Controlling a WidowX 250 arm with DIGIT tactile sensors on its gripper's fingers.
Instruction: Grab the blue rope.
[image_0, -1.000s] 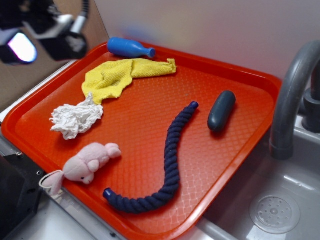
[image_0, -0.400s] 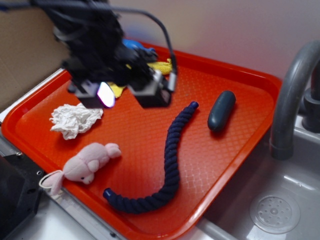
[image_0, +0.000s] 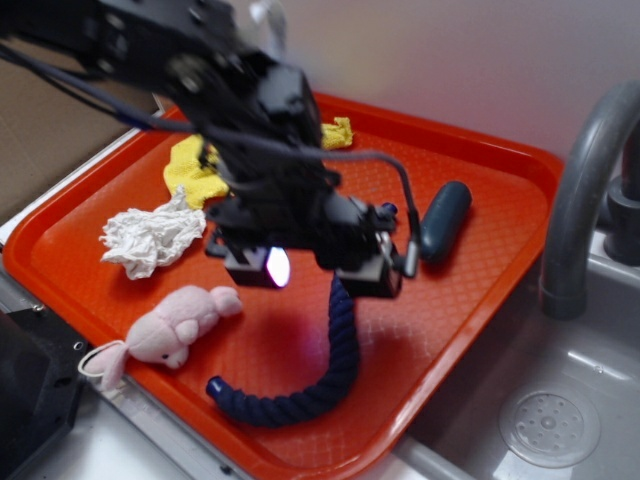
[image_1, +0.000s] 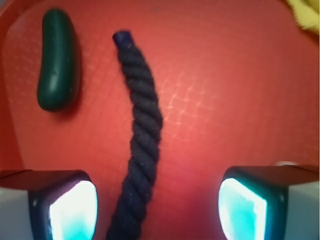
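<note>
Above the orange-red plastic tray (image_0: 480, 300), waffle-textured on its floor with a smooth raised rim: black claw (image_0: 312, 268), spread wide, holding nothing. In the wrist view, two pale glowing fingertips (image_1: 72, 210) at the lower corners, with the blue rope (image_1: 142, 135) running up between them, nearer the left one, touching neither.

Blue rope (image_0: 335, 355): thick navy cord of twisted strands, lying flat on the tray, curved like a hook. Upper part hidden behind the claw in the exterior view; lower end, with a brighter blue cap, near the tray's front edge. Upper capped end plain in the wrist view.

Right of the rope, apart from it: short dark blue-grey capsule (image_0: 445, 222), smooth and rounded. Left side: crumpled white tissue-like wad (image_0: 150, 240), fuzzy yellow cloth (image_0: 195, 170) partly behind the arm, soft pink plush toy (image_0: 180, 328) with a loop at the tray's front rim. Grey curved faucet (image_0: 590, 180) and sink basin (image_0: 550, 425) at right.
</note>
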